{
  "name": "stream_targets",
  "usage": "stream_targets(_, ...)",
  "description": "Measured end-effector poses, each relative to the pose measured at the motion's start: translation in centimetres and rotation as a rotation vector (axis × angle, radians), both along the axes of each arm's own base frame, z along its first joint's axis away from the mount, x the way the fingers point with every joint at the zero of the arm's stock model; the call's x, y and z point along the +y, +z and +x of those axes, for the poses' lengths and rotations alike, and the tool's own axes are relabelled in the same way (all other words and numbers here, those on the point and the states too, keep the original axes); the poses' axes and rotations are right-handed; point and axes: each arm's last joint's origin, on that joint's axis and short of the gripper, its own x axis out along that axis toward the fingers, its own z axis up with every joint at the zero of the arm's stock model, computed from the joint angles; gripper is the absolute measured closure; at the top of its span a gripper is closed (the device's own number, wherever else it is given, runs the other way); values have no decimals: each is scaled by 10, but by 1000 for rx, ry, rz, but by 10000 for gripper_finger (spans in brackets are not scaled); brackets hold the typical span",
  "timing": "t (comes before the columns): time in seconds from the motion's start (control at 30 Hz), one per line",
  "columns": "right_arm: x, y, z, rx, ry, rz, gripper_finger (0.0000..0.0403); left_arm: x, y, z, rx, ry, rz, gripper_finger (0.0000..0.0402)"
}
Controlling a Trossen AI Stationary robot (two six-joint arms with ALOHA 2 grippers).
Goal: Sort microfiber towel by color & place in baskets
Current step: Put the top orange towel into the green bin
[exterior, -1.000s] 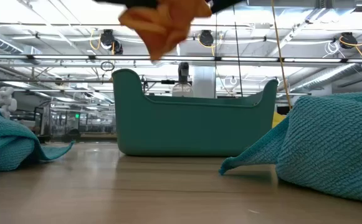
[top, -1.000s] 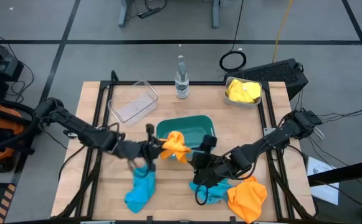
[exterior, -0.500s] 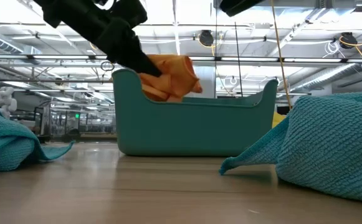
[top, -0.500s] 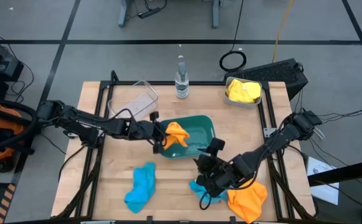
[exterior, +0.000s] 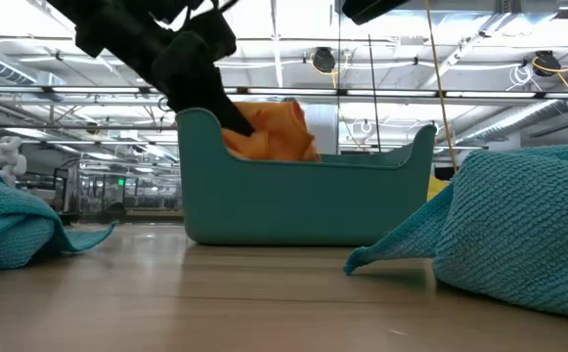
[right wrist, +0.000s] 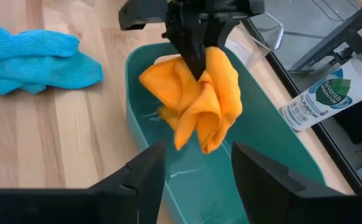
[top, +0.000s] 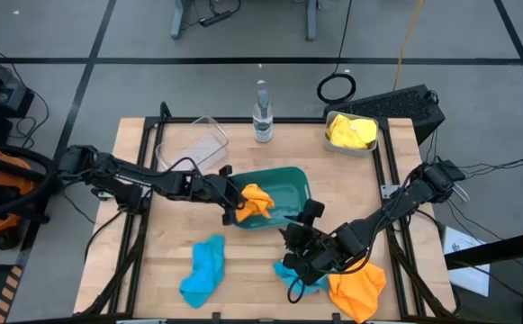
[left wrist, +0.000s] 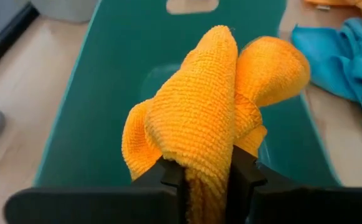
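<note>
My left claw (top: 235,196) is pinched shut on an orange towel (top: 256,200), which hangs over the near-left end of the teal basket (top: 288,179), its folds dipping inside the rim. My right claw (top: 304,236) hovers just off the basket's front edge, above a teal towel (top: 290,274) and beside a second orange towel (top: 358,286); its fingers (right wrist: 144,171) stand apart with nothing between them. Another teal towel (top: 203,272) lies on the surface well left of that. The clear basket (top: 192,147) sits behind, empty-looking; the grey basket (top: 352,133) at the far right holds yellow cloth. A spray bottle (top: 261,115) stands between them. The surface between the teal basket and those two is open.
</note>
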Motion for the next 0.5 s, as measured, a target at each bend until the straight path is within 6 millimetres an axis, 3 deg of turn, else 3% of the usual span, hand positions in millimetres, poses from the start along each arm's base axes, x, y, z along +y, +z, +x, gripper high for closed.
stream_targets(0.5, 0, 0, 0, 1, 0, 1, 232, 5, -10, 4, 34, 25, -39, 198)
